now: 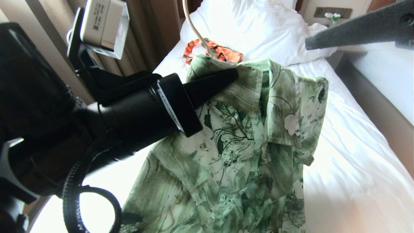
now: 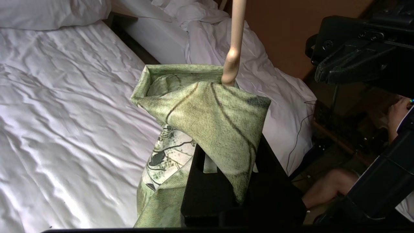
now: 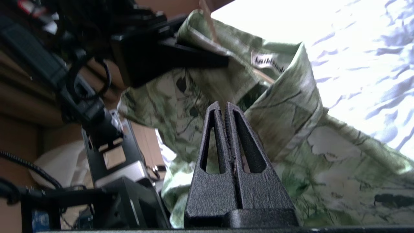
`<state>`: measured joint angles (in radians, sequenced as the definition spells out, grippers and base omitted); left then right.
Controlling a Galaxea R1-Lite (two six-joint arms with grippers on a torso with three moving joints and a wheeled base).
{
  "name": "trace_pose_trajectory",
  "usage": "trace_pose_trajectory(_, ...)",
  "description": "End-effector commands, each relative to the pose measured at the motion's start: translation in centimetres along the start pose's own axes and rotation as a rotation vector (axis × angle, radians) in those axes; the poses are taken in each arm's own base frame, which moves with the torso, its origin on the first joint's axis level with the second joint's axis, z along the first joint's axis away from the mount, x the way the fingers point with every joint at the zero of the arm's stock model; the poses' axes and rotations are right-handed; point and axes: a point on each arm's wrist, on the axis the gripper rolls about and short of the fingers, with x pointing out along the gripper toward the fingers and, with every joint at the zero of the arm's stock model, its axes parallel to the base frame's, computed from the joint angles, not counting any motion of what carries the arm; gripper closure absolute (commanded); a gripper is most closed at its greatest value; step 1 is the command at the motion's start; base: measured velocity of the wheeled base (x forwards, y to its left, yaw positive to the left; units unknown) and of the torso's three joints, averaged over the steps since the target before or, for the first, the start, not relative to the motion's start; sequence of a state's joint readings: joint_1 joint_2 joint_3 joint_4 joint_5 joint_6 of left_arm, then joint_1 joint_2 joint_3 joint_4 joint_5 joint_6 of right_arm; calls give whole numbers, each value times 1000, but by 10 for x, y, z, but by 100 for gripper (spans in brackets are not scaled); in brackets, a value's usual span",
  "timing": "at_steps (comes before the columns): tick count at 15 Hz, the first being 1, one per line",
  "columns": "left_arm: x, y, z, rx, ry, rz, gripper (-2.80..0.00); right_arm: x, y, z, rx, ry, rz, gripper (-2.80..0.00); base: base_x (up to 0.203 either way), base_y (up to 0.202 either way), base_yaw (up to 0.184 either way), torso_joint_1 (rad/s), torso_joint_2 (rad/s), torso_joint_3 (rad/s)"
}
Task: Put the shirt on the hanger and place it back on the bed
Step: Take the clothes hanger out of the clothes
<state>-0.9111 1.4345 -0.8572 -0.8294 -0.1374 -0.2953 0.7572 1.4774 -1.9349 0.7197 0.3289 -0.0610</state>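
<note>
The green floral shirt (image 1: pixel 239 152) hangs in the air over the bed (image 1: pixel 352 149), its collar up and its body draping down. The cream hanger (image 1: pixel 194 30) rises out of the collar; only its neck and hook (image 2: pixel 233 45) and a bit of the frame show, the rest is hidden inside the fabric. My left gripper (image 1: pixel 233 75) is shut on the shirt's collar (image 2: pixel 210 110), with fabric folded between and over its fingers (image 2: pixel 194 181). My right gripper (image 3: pixel 224 105) is shut with nothing in it, a little way short of the shirt (image 3: pixel 291 129). It reaches in at the upper right of the head view (image 1: pixel 309 43).
An orange floral garment (image 1: pixel 223 51) lies by the white pillow (image 1: pixel 258 26) behind the shirt. A second white bed (image 1: pixel 388 74) stands to the right across a narrow gap. A person's leg (image 2: pixel 333 184) and hand (image 2: pixel 399 110) show beside the robot.
</note>
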Motion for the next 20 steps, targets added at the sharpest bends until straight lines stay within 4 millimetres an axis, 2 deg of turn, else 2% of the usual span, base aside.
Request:
trace_pose_trajectory(1, 3, 3, -3, -3, 9, 8, 0, -6, 3, -4, -20, 29, 5, 0, 0, 0, 0, 0, 0, 0)
trace_pose_trajectory(3, 1, 6, -4, -2, 11, 20, 0, 2, 1, -3, -58, 42, 0, 0, 0, 0, 0, 0, 0, 0)
trace_pose_trajectory(5, 0, 6, -5, -2, 14, 22, 0, 16, 8, -1, -115, 55, 13, 0, 0, 0, 0, 0, 0, 0)
trace_pose_trajectory(6, 1, 7, -7, -3, 21, 24, 0, 27, 12, -2, -137, 64, 32, -280, 0, 0, 0, 0, 0, 0)
trace_pose_trajectory(11, -1, 8, -9, -4, 27, 30, 0, 82, 19, 0, -209, 20, 8, -280, 0, 0, 0, 0, 0, 0)
trace_pose_trajectory(16, -3, 7, -6, 0, 15, 27, 0, 111, 23, 2, -232, -34, -45, -280, 0, 0, 0, 0, 0, 0)
trace_pose_trajectory(19, -4, 5, -6, 0, 16, 20, 0, 121, 29, 2, -238, -48, -60, -280, 0, 0, 0, 0, 0, 0)
trace_pose_trajectory(20, -4, 5, -6, 0, 17, 17, 0, 122, 29, 4, -240, -71, -65, -223, 0, 0, 0, 0, 0, 0)
